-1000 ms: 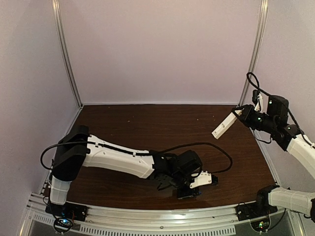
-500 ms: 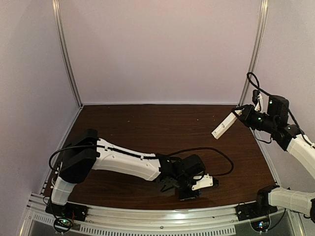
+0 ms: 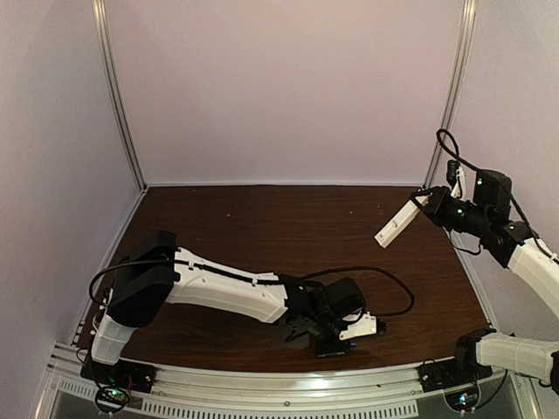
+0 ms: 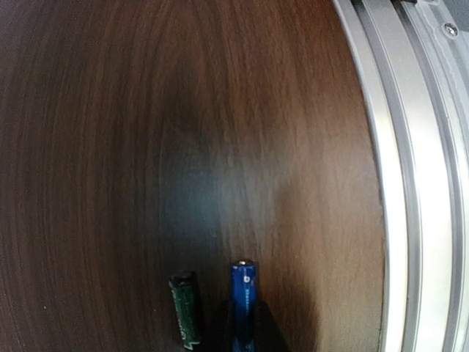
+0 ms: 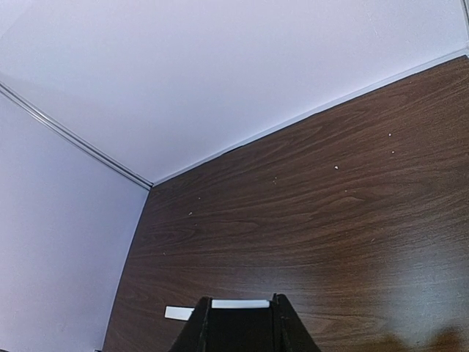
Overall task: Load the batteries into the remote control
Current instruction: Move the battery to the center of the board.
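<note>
From the top camera we see the left arm [image 3: 218, 292] stretched low and long across the table [image 3: 262, 227]. Its wrist is bent down, so the left gripper [image 3: 336, 345] is down at the wood just beside the aluminium rail [image 3: 262, 381] at the near edge. The right arm [image 3: 524, 253] is raised with its elbow folded, well away from the rail. The right gripper [image 3: 425, 203] points leftward and is clamped on one end of the remote control [image 3: 395, 224]. This slim white bar juts out slanting downward, clear of the wood.

In the left wrist view the rail runs down the right side. The gripper's dark fingers [image 4: 271, 334] show only at the bottom edge, pressed on either side of a blue battery [image 4: 243, 301]. Its pale metal end points toward the top of the picture, and the jaws are closed on it. Just beside it, on the side away from the rail, lies a dark green battery [image 4: 185, 315], slightly tilted and apart from the blue one.

In the right wrist view two dark fingers [image 5: 199, 326] flank the white end face of the remote control, which is held tight between them above the wood. A small white piece [image 5: 178, 313] shows just left of them; we cannot tell what it is.
</note>
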You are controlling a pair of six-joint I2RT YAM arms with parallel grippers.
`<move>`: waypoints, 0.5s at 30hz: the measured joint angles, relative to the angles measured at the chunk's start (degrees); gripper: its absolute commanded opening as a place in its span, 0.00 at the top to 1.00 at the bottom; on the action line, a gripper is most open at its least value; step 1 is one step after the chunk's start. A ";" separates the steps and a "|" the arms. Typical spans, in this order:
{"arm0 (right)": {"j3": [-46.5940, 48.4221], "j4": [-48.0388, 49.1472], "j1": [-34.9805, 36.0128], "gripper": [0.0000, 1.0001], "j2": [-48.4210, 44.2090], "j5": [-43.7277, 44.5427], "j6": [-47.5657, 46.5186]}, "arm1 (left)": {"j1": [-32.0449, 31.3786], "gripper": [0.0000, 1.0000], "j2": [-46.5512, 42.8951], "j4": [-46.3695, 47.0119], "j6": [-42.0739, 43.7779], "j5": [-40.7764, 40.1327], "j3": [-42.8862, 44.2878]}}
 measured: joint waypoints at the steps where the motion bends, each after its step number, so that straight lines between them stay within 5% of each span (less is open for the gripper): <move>1: 0.00 0.07 -0.04 1.00 0.11 0.00 0.02 | -0.15 0.95 0.00 -0.33 0.17 -0.44 0.13; 8: 0.00 0.94 -0.11 1.00 0.33 -0.20 0.02 | -1.03 1.00 -0.31 -1.16 0.76 -2.86 -0.20; 15: -0.11 1.18 -0.22 1.00 0.66 -0.74 0.00 | -1.11 1.00 -8.98 -2.14 -0.17 -5.79 -12.31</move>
